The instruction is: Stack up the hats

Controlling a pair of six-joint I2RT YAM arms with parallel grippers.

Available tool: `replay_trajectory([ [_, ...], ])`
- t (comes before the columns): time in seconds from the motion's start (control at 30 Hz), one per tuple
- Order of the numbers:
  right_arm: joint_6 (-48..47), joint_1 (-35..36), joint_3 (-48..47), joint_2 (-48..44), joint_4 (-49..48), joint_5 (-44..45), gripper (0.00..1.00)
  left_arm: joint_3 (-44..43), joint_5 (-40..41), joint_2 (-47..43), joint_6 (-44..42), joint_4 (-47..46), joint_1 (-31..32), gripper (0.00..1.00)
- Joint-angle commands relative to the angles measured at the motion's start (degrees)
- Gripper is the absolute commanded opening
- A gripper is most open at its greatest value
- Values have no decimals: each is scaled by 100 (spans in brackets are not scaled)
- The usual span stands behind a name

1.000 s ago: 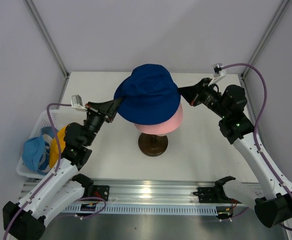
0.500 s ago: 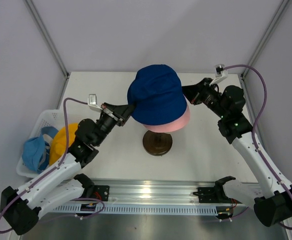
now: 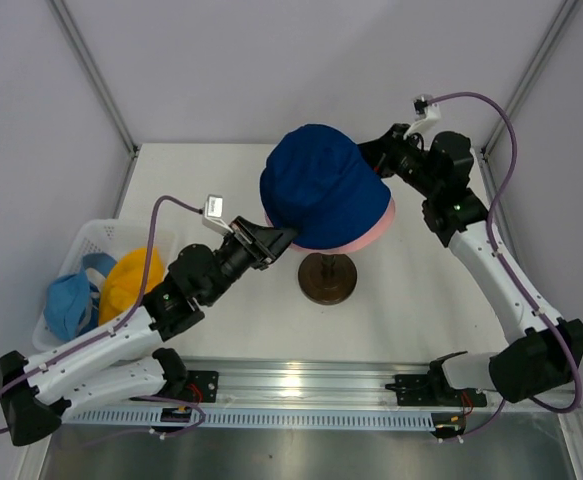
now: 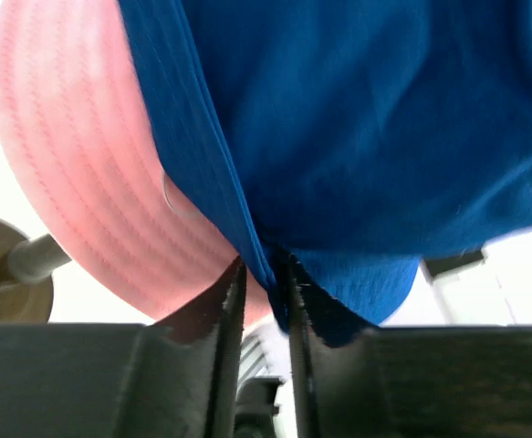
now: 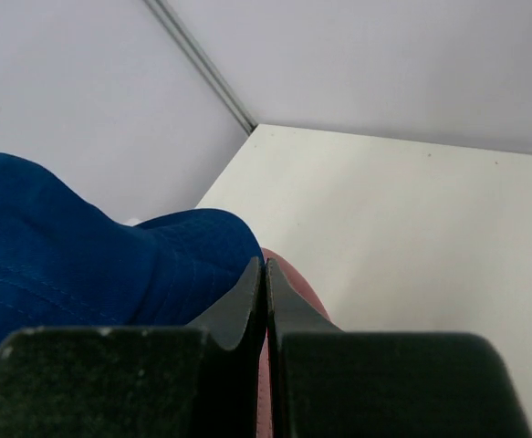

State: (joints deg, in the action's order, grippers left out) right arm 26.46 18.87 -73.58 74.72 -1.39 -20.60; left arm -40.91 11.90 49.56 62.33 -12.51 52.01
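The navy blue hat (image 3: 321, 190) sits over the pink hat (image 3: 376, 228) on the stand, whose dark round base (image 3: 328, 281) shows below. My left gripper (image 3: 287, 238) is slightly open around the navy hat's near-left brim; the left wrist view shows the navy brim (image 4: 264, 260) between the jaws, with the pink hat (image 4: 83, 173) beside it. My right gripper (image 3: 369, 158) is shut at the navy hat's far-right brim (image 5: 192, 255), with the pink hat (image 5: 293, 283) just under its tips. The light blue hat (image 3: 66, 305) and yellow-orange hat (image 3: 131, 280) lie in the basket.
A white basket (image 3: 76, 248) stands at the table's left edge. The cream mannequin head is hidden under the hats. An aluminium rail (image 3: 301, 385) runs along the near edge. Frame posts stand at the far corners.
The navy hat, the pink hat and the stand have shifted right. My left arm has reached further right with the brim. My right gripper has moved back.
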Motion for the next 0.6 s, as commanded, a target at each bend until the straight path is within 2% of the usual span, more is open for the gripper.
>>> replay_trajectory([
  [0.0,-518,73,-332,420,447,-364,0,-216,330,-165,-782,749,283,35],
  [0.07,-615,90,-463,579,359,-541,0,-303,758,-341,-941,1012,284,43],
  [0.1,-668,108,-499,631,367,-672,0,-348,961,-551,-1159,1136,292,53],
  [0.13,-773,108,-551,675,385,-726,1,-600,1163,-640,-1300,1207,284,58],
  [0.23,-896,90,-797,825,630,-665,10,-1057,1631,-894,-1898,1813,117,72],
  [0.33,-1063,38,-1105,957,824,-656,20,-1569,1614,-948,-2338,2095,-278,77],
  [0.37,-1142,29,-1193,974,1024,-647,29,-1744,1605,-931,-2469,2191,-392,78],
  [0.43,-1161,-32,-1464,1027,1315,-516,38,-1964,1447,-826,-2480,2332,-779,78],
  [0.5,-994,-120,-1650,1062,1518,-331,43,-2175,1184,-720,-2322,2578,-1253,79],
  [0.57,-775,-313,-1992,1080,1922,-400,53,-2439,832,-502,-2208,2805,-1639,79],
])
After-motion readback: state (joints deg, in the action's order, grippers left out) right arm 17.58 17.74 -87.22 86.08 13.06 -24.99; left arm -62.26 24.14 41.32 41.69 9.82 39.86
